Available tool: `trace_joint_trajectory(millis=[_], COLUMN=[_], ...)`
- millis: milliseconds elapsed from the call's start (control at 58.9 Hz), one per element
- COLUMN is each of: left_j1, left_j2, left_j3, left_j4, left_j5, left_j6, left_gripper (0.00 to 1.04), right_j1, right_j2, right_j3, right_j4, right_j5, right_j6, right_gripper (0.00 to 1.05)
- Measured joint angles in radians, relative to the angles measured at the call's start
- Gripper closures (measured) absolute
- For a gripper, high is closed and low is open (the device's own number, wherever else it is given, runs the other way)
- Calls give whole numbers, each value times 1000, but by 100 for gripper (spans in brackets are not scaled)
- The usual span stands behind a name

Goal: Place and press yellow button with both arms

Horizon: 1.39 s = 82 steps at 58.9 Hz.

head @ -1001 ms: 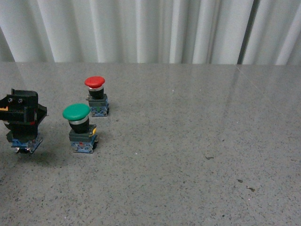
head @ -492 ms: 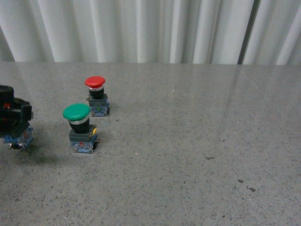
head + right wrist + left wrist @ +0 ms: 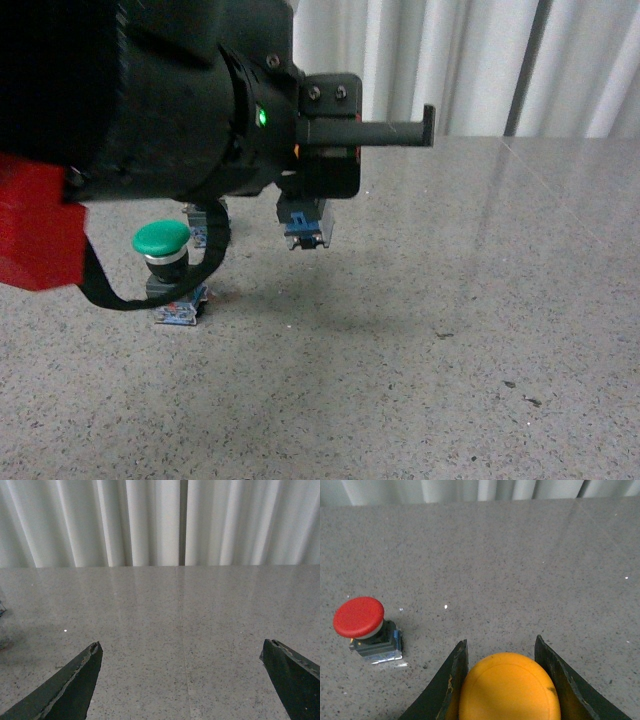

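Black and bulky, the left arm filled the front view's upper left. The yellow-capped push button, blue base showing, hung clear of the grey speckled table, right of the green-capped switch. From the left wrist, the left gripper clamped its yellow cap, and a red-capped switch stood apart. From the right wrist, the right gripper gaped wide.
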State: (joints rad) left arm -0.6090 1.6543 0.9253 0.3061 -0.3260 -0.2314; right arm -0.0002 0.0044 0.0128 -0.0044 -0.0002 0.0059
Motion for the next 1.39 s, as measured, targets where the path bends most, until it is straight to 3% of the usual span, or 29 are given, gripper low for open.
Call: trace_joint_trajectory(millis=[306,696,1103,1392], left_j1=[-66,-75,-75,30], left_j2=[138,210,201,0], left_j3=[43,76,76,17], left_j4=[5,11,25,118], left_j5=[-57,-93,-74,-54], left_j6=[-84,-100,-70,81], left_gripper=[71,70,5,7], right_j1=[0,0,0,0], right_j2=[0,0,0,0], right_j3=[0,0,0,0], right_j4=[0,0,0,0], right_j5=[0,0,0,0], right_j6=[0,0,0,0], right_gripper=[6,6,6,6])
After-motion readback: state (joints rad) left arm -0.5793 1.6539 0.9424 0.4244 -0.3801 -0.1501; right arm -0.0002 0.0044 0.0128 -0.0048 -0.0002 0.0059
